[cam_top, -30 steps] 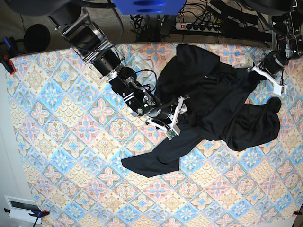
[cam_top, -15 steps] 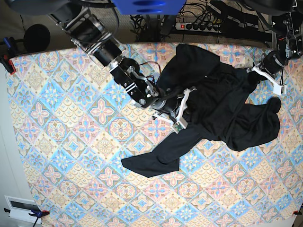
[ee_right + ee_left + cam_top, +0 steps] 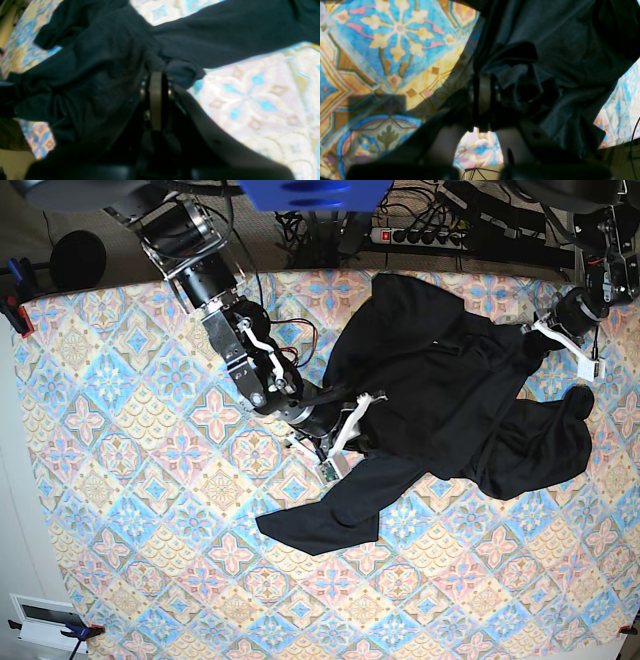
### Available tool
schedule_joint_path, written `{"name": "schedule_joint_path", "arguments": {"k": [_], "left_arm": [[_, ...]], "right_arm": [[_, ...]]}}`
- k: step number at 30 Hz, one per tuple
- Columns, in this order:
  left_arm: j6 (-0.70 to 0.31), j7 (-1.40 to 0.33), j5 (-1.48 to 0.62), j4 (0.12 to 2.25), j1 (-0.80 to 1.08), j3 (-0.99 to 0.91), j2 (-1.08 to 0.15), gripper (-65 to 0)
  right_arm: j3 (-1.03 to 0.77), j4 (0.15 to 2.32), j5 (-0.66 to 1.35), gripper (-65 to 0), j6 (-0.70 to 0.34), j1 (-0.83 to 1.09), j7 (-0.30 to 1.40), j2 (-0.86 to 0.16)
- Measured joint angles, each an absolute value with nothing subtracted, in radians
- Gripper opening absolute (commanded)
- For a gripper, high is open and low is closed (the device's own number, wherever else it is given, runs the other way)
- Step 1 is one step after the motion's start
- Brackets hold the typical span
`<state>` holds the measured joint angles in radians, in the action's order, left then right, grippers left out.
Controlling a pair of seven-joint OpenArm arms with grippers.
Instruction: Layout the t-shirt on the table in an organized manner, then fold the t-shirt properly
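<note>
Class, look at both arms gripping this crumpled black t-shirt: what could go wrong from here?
1. The right gripper pinches a bunched fold of the t-shirt; pulling may drag several layers.
2. The left gripper holds the far edge; opposing pulls could overstretch the fabric.
3. The lower flap could stay twisted on the table.

Beyond the far edge of the tabletop, a white power strip (image 3: 421, 236) lies on the floor among a tangle of black cables (image 3: 330, 230). At the far left, a round black object (image 3: 78, 260) sits on the floor, and just left of it a red and blue clamp (image 3: 15, 298) grips the tabletop's corner. At the near left corner, a white box (image 3: 40, 620) rests on the floor, with a second clamp (image 3: 78, 632) beside it.
</note>
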<state>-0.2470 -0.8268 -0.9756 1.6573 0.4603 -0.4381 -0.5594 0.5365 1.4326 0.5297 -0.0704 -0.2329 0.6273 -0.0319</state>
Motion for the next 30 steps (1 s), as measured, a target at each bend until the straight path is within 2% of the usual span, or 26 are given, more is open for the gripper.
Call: {"name": "schedule_joint_path", "arguments": {"k": [5,9,16,30], "left_arm": [[-0.247,-0.827,-0.976,1.657,0.461,-0.438,-0.559,-65.0],[-0.244,-0.833,-0.969,1.657,0.445,-0.439,-0.531,-65.0],[-0.244,-0.831,-0.97,1.657,0.436,-0.437,-0.517,-65.0],[-0.244,-0.831,-0.971,1.657,0.435,-0.437,-0.515,-65.0]], "right_arm": [[0.537,1.433,0.527,-43.6,-0.065,-0.233,0.703,-0.032],[0.54,1.449,0.526,-36.3,-0.066,-0.231,0.707,-0.033],[0.543,1.477,0.527,-35.7,-0.067,-0.236,0.705,-0.029],[0.543,1.357,0.527,-36.1,-0.068,-0.239,0.703,-0.01]]}}
